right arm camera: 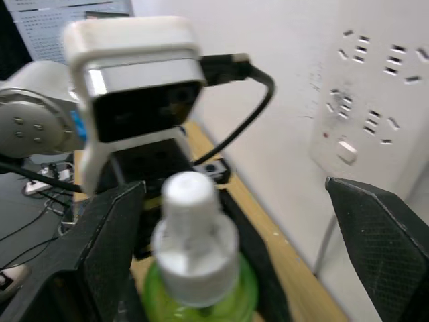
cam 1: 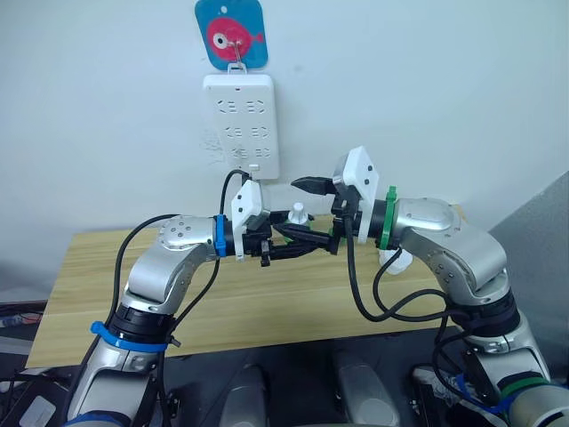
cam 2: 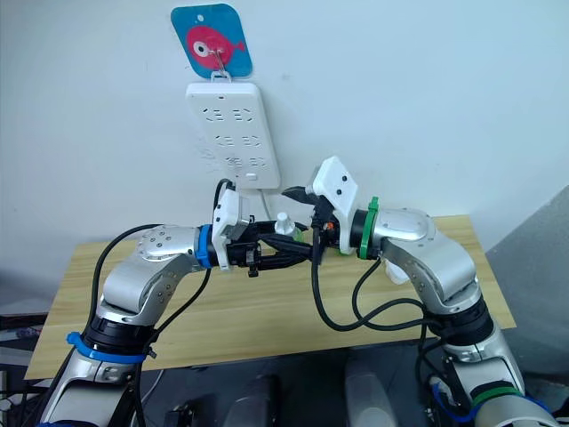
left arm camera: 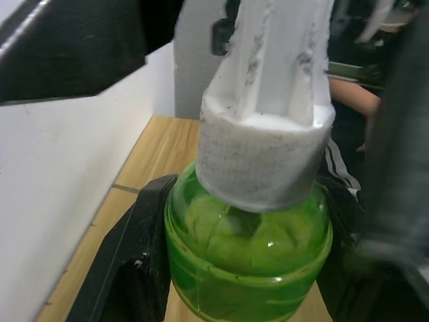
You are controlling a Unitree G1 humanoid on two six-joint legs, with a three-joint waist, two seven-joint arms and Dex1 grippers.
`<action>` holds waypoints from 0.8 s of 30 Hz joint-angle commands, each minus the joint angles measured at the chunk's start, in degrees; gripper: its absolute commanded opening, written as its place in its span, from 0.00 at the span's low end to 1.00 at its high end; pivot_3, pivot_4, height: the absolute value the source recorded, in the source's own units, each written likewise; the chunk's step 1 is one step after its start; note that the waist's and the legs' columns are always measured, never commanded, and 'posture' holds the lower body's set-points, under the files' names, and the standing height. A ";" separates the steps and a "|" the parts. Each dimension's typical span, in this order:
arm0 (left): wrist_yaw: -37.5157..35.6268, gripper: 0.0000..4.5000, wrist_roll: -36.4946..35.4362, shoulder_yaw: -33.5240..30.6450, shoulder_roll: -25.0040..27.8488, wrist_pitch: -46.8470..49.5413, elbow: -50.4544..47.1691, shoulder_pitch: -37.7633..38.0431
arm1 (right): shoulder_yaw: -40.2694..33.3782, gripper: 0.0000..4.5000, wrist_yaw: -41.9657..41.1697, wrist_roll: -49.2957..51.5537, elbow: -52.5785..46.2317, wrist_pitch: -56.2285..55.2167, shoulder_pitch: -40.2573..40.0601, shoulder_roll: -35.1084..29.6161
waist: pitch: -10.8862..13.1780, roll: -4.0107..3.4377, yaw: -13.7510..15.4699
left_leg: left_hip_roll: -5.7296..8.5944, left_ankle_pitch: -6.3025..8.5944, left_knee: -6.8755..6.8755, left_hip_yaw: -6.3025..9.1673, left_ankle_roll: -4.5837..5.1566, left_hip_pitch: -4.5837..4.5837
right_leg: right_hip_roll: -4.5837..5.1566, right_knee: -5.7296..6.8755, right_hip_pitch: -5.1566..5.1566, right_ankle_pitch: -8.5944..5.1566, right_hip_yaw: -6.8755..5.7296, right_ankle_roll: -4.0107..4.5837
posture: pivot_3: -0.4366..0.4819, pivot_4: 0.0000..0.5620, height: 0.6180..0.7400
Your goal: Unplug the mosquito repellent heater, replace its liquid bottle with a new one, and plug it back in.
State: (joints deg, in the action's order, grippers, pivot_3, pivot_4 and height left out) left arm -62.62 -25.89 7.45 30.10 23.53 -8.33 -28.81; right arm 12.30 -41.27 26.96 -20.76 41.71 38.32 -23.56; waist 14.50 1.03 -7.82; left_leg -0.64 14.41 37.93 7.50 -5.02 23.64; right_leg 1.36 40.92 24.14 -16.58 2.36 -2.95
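Here, wooden table [cam 1: 267, 302] against white wall [cam 1: 427, 98]; power strip [cam 1: 242, 124] hung above. Left gripper [cam 1: 307, 238] grasping green bottle [left arm camera: 248, 248]; right gripper [right arm camera: 234, 255] released around it.

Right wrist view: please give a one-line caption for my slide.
Open right tool around white-capped green bottle held by left tool.

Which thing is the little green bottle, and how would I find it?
Find the white power strip on the wall, under the fish picture. Just below it, over the wooden table, the left gripper holds the green liquid bottle while the open right gripper straddles it. It is the one see-through green thing, with a white cap.
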 commanded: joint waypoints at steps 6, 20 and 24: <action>-0.03 0.52 -0.44 -0.80 0.46 -0.91 -1.75 0.55 | -7.12 1.00 -7.81 4.70 -1.76 1.50 -2.25 -10.79 | 0.00 0.01 -0.02 | 0.01 0.01 0.00 -0.01 0.02 0.01 | 0.00 -0.02 -0.02 0.00 0.00 0.00 | 0.32 0.31 0.88; -0.93 0.52 0.34 -0.05 0.67 -1.84 -1.22 0.64 | -6.74 1.00 -5.57 12.17 -5.93 8.28 1.08 -8.85 | -0.03 0.00 -0.22 | -0.05 0.01 0.00 -0.03 0.03 -0.03 | -0.05 0.02 -0.01 0.00 0.02 0.00 | 0.31 0.30 0.88; -1.12 0.52 0.54 0.15 0.55 -1.99 -1.36 0.79 | -5.06 1.00 -5.29 11.82 -4.63 8.01 2.40 -6.97 | -0.05 0.01 0.06 | -0.02 0.01 0.01 0.00 0.02 0.01 | -0.02 -0.02 -0.01 0.00 0.00 0.00 | 0.31 0.30 0.88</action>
State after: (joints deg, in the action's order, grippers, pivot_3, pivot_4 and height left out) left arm -63.30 -25.32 7.64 30.60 23.01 -8.35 -27.83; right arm 7.40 -46.34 39.02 -24.62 50.42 39.75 -30.53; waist 14.46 1.04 -7.76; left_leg -0.64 14.42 37.94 7.50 -5.00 23.66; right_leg 1.36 40.88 24.13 -16.58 2.35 -2.95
